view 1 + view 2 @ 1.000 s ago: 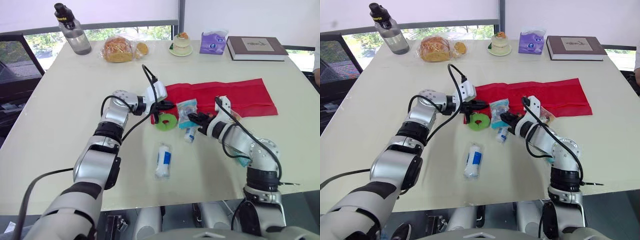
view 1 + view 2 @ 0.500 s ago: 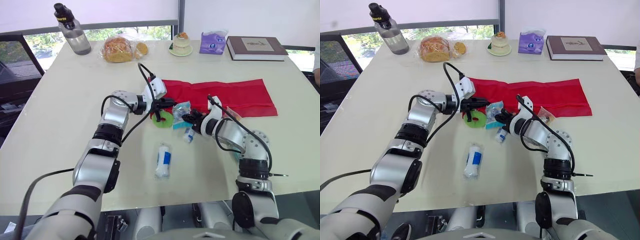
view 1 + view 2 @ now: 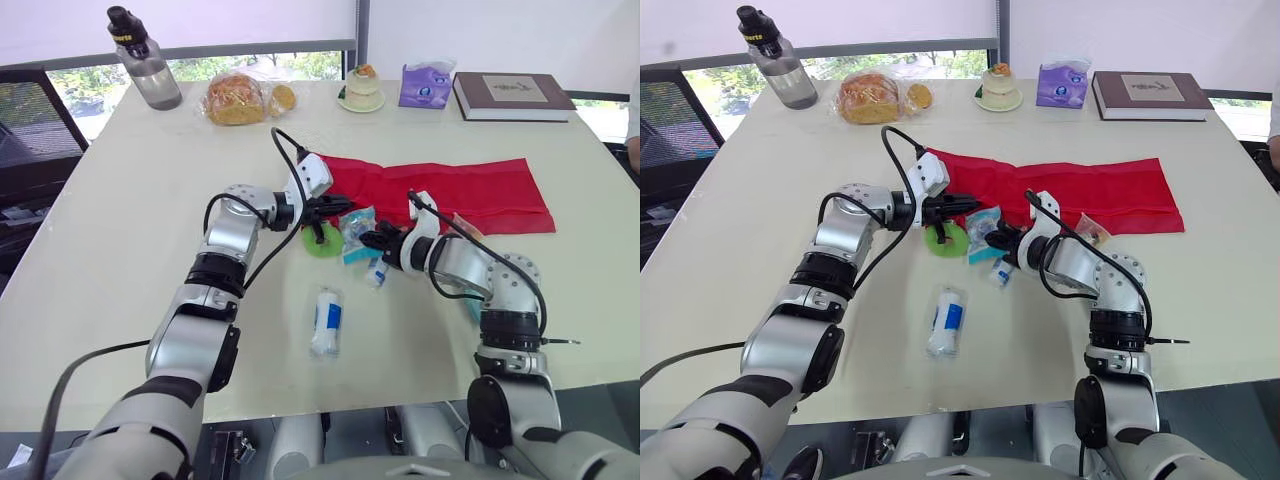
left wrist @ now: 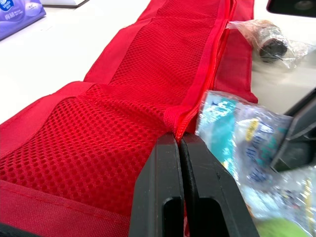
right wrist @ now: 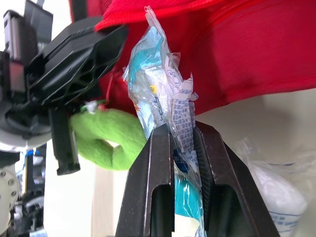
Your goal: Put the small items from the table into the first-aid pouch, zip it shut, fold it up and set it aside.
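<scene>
Loading step. Left fingers (image 4: 160, 173) pinch the pouch (image 3: 450, 190) by its mesh lip; right fingers (image 5: 153, 163) pinch a clear packet (image 5: 158, 84) just beside them. Next move likely: slide it under the mesh.

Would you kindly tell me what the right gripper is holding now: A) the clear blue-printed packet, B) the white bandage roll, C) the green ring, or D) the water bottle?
A: the right gripper is shut on the clear packet, close to the red pouch.

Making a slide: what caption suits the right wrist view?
Right end effector pinches a packet beside the pouch.
</scene>
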